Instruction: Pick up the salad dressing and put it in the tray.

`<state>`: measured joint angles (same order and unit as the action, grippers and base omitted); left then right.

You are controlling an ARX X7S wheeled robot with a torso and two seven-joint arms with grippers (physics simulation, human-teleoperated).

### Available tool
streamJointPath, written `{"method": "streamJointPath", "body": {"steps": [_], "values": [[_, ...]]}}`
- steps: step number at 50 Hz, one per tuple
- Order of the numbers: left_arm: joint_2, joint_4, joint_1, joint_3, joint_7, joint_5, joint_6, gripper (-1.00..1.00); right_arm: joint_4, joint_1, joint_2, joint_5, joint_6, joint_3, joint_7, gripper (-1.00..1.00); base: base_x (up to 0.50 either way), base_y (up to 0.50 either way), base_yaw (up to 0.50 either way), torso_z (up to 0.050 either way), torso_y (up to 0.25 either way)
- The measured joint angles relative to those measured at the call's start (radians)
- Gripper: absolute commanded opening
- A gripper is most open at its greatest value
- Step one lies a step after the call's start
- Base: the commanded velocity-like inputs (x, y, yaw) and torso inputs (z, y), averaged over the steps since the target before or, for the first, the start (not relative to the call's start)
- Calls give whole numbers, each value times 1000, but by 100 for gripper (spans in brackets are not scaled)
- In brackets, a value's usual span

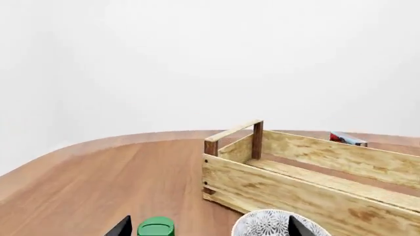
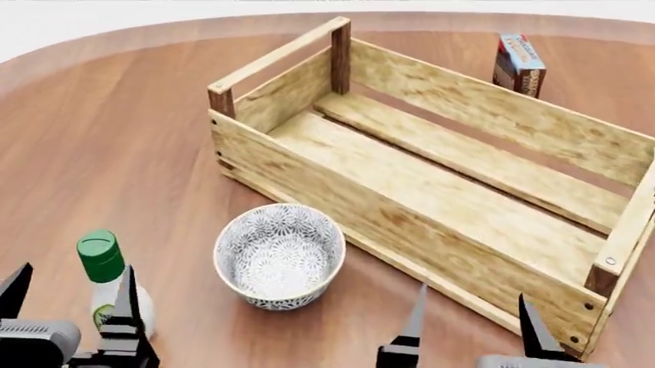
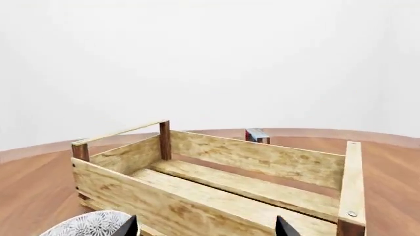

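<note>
The salad dressing (image 2: pixel 104 277) is a small bottle with a round green cap, standing upright at the near left of the table. Its cap also shows in the left wrist view (image 1: pixel 156 227). My left gripper (image 2: pixel 70 295) is open and empty at the bottom left, its right finger just in front of the bottle. The tray (image 2: pixel 447 201) is a light-wood slatted crate with dark brown corner posts, lying across the table's middle and right. It also shows in both wrist views (image 1: pixel 295 189) (image 3: pixel 217 194). My right gripper (image 2: pixel 471 322) is open and empty, near the crate's front wall.
A white patterned bowl (image 2: pixel 278 254) stands between the bottle and the crate. It shows in the left wrist view (image 1: pixel 272 223) and the right wrist view (image 3: pixel 85 225). A red-and-blue box (image 2: pixel 519 64) stands upright behind the crate. The wooden table (image 2: pixel 113 138) has a rounded far edge.
</note>
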<state>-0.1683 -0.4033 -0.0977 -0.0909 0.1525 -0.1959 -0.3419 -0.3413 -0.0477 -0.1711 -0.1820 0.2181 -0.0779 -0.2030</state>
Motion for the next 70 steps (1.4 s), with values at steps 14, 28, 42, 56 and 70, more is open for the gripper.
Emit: {"method": "streamJointPath", "body": {"steps": [14,28,42,56,70], "values": [[-38,-218,-76,62,34,-91,-201,100,-219,-60,-48,-60,185,38,-46,100,500,0,0,0,0],[-53,-273,-105,84,52,-121,-256,100,-284,-95,-71,-87,263,59,-76,100,461,0,0,0,1],[-60,-279,-109,87,61,-130,-258,100,-288,-90,-78,-85,239,64,-90,100,0,0,214,0,0],[-65,-275,-104,86,69,-133,-247,100,-287,-73,-83,-93,191,64,-89,100,0,0,500,0,0],[-70,-273,-102,86,76,-139,-240,100,-287,-64,-94,-96,167,57,-90,100,0,0,500,0,0]]}}
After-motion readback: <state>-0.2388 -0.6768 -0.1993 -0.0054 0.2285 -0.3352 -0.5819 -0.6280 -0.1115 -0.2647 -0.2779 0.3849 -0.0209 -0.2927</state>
